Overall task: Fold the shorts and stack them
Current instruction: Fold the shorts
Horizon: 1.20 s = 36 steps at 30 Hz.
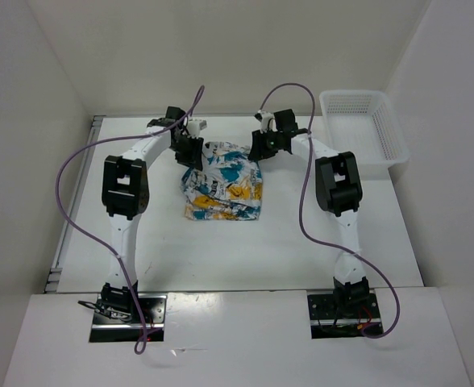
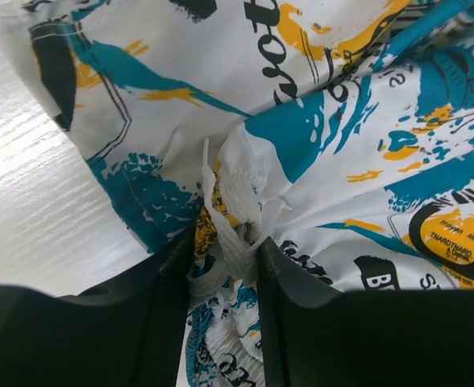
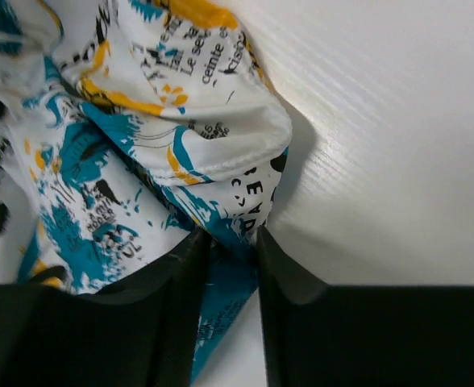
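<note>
My left fingers (image 2: 160, 318) are clenched on a gathered bunch of the shorts (image 2: 350, 129), with crinkled white cloth squeezed up between them. I judge I took that spot because the bunched edge gives a firm hold on this side. From above, the garment lies crumpled on the worktop (image 1: 180, 250) toward its far side, between the two arms, its near part resting flat while the far edge is caught at both ends. My right fingers (image 3: 172, 310) are closed on a teal-printed fold at the opposite corner, just beside bare surface. Two holds set apart like this should let me lift and draw the cloth taut, so it spreads before any fold. The basket (image 1: 382, 137) stands well apart at the far right, out of the way
</note>
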{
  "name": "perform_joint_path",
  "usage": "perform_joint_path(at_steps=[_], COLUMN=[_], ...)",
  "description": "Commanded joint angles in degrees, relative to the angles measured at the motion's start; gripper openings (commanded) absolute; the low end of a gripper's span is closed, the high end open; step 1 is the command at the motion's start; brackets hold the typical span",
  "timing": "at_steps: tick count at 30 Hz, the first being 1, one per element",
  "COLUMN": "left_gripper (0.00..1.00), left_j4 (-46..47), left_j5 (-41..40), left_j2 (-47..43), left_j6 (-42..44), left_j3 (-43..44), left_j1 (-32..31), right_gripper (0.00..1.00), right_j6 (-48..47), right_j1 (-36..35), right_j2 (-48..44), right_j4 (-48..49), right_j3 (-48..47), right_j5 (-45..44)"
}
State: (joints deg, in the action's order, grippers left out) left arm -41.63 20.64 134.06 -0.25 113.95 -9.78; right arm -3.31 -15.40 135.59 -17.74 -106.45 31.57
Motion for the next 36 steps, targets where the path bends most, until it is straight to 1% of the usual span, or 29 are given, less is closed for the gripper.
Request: perform_joint_path(at_steps=[1, 2, 3, 5, 8, 11, 15, 18, 19, 20, 21, 22, 23, 26, 27, 29, 30, 33, 34, 36], left_gripper=[0.43, 0.43, 0.41, 0.36, 0.30, 0.30, 0.30, 0.39, 0.49, 0.52, 0.54, 0.58, 0.66, 0.81, 0.88, 0.94, 1.00, 1.00, 1.00, 1.00], left_j4=[0.32, 0.32, 0.32, 0.32, 0.85, 0.85, 1.90, 1.90, 1.90, 1.90, 1.38, 1.37, 1.37, 0.85, 0.85, 0.85, 0.85, 0.85, 0.85, 0.85], left_j5=[-0.25, -0.25, -0.25, -0.25, -1.39, -2.10, -4.47, -4.57, -3.95, -2.81, -2.28, -2.27, -1.58, -1.57, -1.57, -1.57, -1.57, -3.14, -3.68, -6.13], left_j2=[-1.17, -1.17, -1.69, -1.70, -1.70, -2.22, -2.75, -2.75, -2.75, -2.75, -2.75, -2.75, -2.75, -3.89, -5.37, -7.66, -8.46, -12.32, -13.38, -16.98], left_j6=[0.25, 0.25, 0.25, 0.25, 0.25, 0.25, 0.25, 0.25, 0.25, 0.25, 0.25, 0.25, 0.25, 0.25, 0.25, 0.25, 0.25, 0.25, 0.25, 0.25], left_j3=[-0.66, -1.18, -1.19, -1.80, -2.41, -3.03, -3.56, -2.16, -1.46, -0.67, 0.12, 1.61, 2.15, 3.47, 3.47, 3.47, 3.99, 4.61, 4.61, 4.61], left_j1=[-0.50, -0.50, -0.50, -0.50, -0.50, -0.50, -0.50, -0.50, -0.50, -0.50, -1.02, -1.03, -1.03, -1.03, -1.03, -1.03, -1.03, -1.03, -1.03, -1.03], right_gripper=[0.33, 0.25, 0.11, 0.01, 0.01, 0.01, 0.01, 0.01, 0.11, 0.22, 0.35, 0.56, 0.60, 0.69, 0.69, 0.72, 0.72, 0.79, 0.81, 0.81], right_j6=[2.16, 2.69, 2.70, 2.70, 2.08, 2.08, 0.85, 0.85, 0.85, 0.85, 0.85, 0.85, 0.15, -1.17, -1.69, -3.10, -3.89, -4.60, -5.90, -7.84], right_j1=[-0.42, -0.42, -0.42, -0.42, -0.42, -0.42, 0.11, 0.11, 0.11, 0.11, 0.11, 0.11, 0.11, 0.11, 0.11, 0.11, 0.11, 0.11, 0.11, 0.11], right_j2=[0.90, 0.90, 0.90, 1.43, 1.43, 0.91, 0.90, 0.30, 0.29, -0.32, -1.02, -1.03, -1.99, -4.36, -5.24, -8.05, -9.19, -14.29, -17.26, -20.61], right_j4=[4.47, 4.99, 4.99, 5.52, 5.52, 5.52, 5.52, 5.00, 4.99, 4.99, 4.99, 4.99, 4.47, 3.94, 3.94, 3.42, 3.41, 2.71, 2.71, 2.71], right_j3=[-3.85, -4.63, -5.25, -5.86, -5.87, -5.26, -5.25, -4.64, -4.64, -4.64, -4.64, -4.64, -4.64, -4.64, -4.64, -4.64, -4.64, -3.77, -2.46, -0.61], right_j5=[-1.43, -3.25, -4.23, -6.42, -6.44, -6.44, -9.33, -9.08, -9.07, -8.55, -8.55, -9.07, -9.07, -10.39, -11.17, -11.71, -12.49, -16.09, -18.71, -20.84])
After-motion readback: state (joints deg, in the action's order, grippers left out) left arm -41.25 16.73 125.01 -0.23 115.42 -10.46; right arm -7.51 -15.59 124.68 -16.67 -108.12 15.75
